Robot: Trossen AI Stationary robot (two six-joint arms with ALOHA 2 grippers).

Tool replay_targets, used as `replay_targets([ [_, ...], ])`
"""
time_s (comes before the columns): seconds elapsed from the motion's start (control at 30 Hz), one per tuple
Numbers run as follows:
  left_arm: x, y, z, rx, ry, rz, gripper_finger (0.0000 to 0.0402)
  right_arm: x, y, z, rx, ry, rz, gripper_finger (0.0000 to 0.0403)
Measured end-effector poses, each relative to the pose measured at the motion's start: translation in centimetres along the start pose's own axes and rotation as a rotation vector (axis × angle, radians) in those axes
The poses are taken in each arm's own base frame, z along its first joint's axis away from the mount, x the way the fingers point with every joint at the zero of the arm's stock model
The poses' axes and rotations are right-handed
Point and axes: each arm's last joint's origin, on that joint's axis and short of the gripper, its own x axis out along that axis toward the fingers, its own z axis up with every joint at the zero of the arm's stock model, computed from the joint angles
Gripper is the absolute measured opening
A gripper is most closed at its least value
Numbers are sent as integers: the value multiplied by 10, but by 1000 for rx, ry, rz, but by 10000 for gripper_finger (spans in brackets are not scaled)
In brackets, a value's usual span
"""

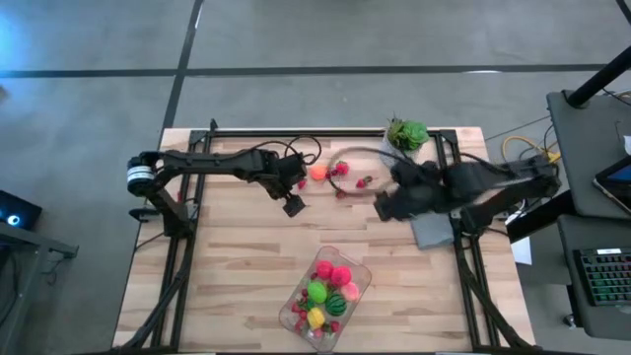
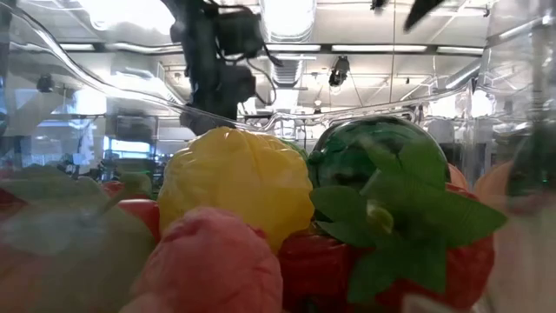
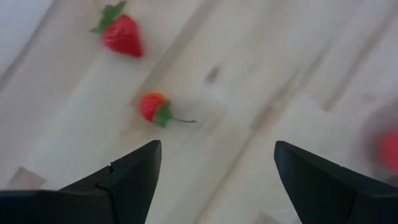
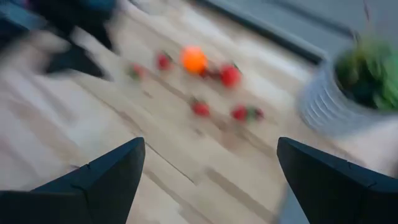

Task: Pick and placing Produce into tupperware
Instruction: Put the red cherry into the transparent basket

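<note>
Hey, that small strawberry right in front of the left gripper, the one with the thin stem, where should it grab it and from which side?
Grip the small strawberry across its red body, not the thin stem trailing off its green cap. It lies on its side on the table, so coming straight down seems best. The left gripper is open above it, nothing between the fingers.

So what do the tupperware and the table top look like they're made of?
The tupperware looks like clear, glossy plastic: the produce inside shows through its walls, and in the low view its wall bends the ceiling lights into bright streaks. The table looks like light wood in glued strips, butcher-block style, with a matte finish: plank seams and grain lines show. It could be a laminate.
</note>
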Motion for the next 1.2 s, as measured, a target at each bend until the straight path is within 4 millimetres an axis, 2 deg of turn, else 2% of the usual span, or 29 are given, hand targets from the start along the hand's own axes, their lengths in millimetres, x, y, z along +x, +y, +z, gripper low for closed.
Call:
replay_targets([
  [0.13,-14,-6,-3,9,-37,-34,297,35,-7,12,-4,170,-133,358],
  [0.33,-35,-7,-6,4,-102,-66,297,97,-20,44,-40,383,-133,358],
  [0.5,-49,-6,-10,45,-133,-74,297,151,-27,55,-354,559,-37,358],
  [0.67,-58,-5,-12,107,-164,-77,297,196,-22,48,-680,698,43,358],
  [0.8,-58,-4,-14,136,-168,-68,297,231,-27,43,-845,783,31,358],
  [0.97,-58,-4,-14,112,-172,-64,297,264,-49,47,-891,859,51,358],
  [1.1,-57,-3,-14,65,-187,-51,297,285,-75,66,-793,759,96,358],
  [1.2,-54,-2,-15,-4,-181,-42,297,288,-95,82,-690,675,167,358],
])
